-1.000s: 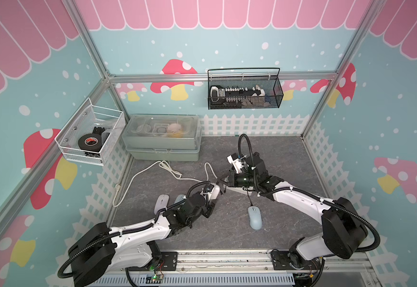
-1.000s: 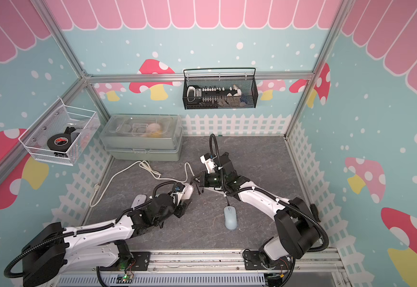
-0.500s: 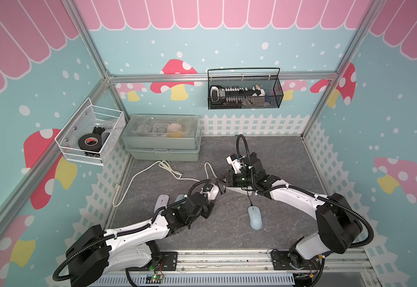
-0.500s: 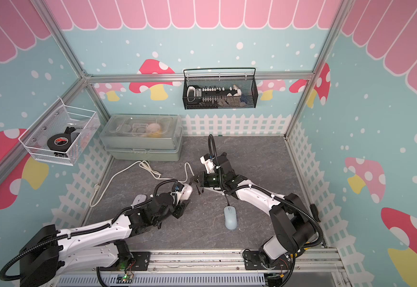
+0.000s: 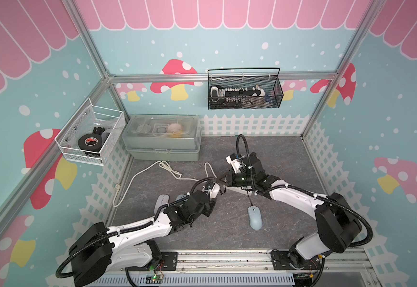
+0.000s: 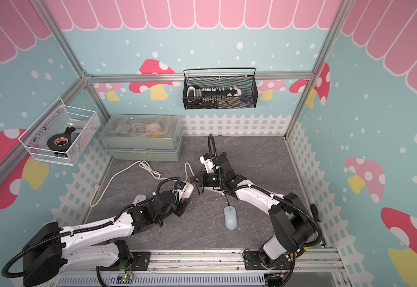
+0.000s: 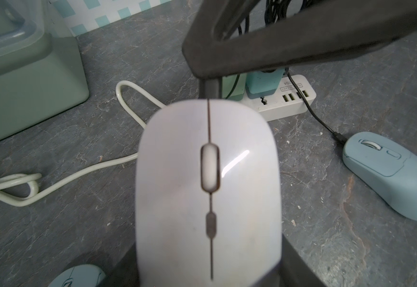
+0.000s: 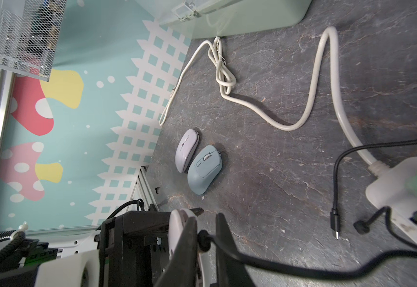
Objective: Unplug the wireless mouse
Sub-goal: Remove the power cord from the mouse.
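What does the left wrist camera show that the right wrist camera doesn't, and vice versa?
Only the left wrist view shows the dark USB ports on the white power strip and a pale blue mouse with a black cable plugged in. Only the right wrist view shows a lilac mouse by the fence, a loose black cable end and a white mesh basket. Both show the glossy white mouse, the thick white cord and the power strip.

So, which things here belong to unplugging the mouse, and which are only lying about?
Job: white oval wireless mouse, in the left gripper; black charging cable at its front, pinched by the right gripper.

Lying about: pale blue mouse on its own cable; lilac mouse beside a second blue mouse; green plastic storage box; black mesh wall basket.
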Robot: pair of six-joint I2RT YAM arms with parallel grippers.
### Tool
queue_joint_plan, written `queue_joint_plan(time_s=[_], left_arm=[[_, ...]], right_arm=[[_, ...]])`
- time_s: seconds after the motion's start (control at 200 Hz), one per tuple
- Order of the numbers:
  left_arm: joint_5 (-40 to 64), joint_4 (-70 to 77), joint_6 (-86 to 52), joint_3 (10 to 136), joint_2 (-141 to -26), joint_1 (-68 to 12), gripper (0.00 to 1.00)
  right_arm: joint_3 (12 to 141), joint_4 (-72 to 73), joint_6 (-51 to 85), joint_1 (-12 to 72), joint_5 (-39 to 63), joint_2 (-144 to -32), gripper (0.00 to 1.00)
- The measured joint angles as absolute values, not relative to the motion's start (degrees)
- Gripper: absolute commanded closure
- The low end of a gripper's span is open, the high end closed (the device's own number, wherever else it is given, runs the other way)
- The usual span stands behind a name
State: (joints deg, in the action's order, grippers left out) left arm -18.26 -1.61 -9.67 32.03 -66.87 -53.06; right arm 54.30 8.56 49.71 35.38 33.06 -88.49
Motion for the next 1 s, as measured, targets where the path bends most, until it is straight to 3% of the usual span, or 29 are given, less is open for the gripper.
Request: queue_joint_plan(time_s=[0.16, 1.001], left_arm=[[-18.46, -1.91, -10.0, 32.08, -66.98, -53.06, 0.46], [-22.98, 8.29, -11.64, 26.94, -66.83, -54.22, 0.52]], right_arm=[[54.3, 9.85, 50.41, 35.53, 33.52, -89.19, 1.0], [55.79, 11.53, 52.36, 36.05, 34.35, -89.71, 1.0]])
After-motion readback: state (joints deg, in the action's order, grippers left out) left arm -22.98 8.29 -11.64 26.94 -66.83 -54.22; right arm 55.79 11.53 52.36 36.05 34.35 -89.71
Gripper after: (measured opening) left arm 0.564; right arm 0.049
